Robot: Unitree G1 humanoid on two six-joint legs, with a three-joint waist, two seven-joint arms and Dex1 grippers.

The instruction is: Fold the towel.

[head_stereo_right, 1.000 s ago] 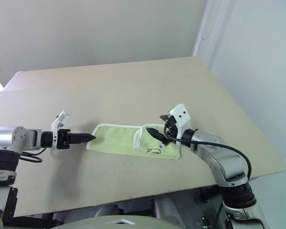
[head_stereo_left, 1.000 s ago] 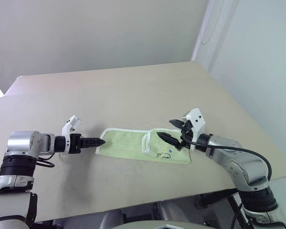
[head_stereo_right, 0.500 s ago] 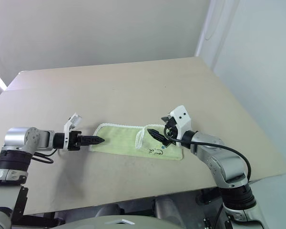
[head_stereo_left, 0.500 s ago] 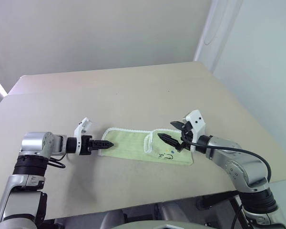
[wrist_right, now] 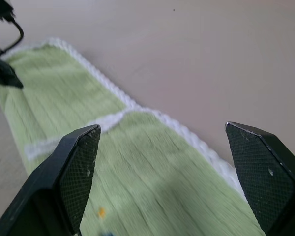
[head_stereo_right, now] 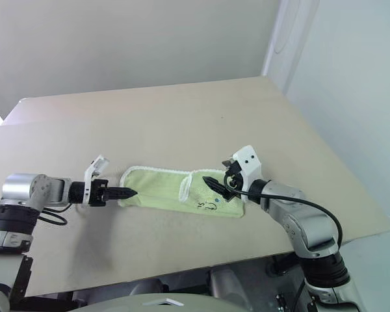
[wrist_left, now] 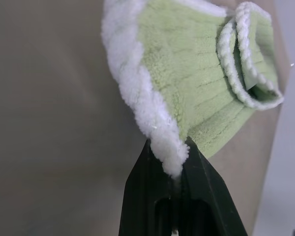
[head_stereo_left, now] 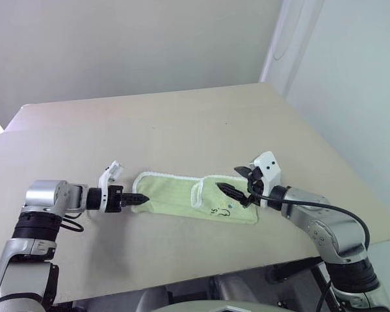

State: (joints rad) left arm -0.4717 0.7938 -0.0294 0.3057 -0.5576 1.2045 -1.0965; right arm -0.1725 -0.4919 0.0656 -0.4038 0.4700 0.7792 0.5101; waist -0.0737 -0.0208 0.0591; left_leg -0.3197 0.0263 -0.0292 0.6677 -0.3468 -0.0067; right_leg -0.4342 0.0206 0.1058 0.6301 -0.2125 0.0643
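The towel [head_stereo_left: 194, 197] is laid flat on the counter [head_stereo_left: 182, 123]. Its white edge is clamped betw. the left gripper [wrist_left: 173, 164] jaws. The right gripper [wrist_right: 162, 162] jaws are held wide apart just above its opp. end.

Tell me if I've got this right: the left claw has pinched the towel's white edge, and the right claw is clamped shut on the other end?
Not quite. The right claw is open above the towel, as the right wrist view shows. The left claw has indeed pinched the white edge.

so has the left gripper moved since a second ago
Yes. The left gripper has come in toward the towel: it was pointing at the towel's left end, apart from it, and is now shut on that end's white edging, as the left wrist view shows.
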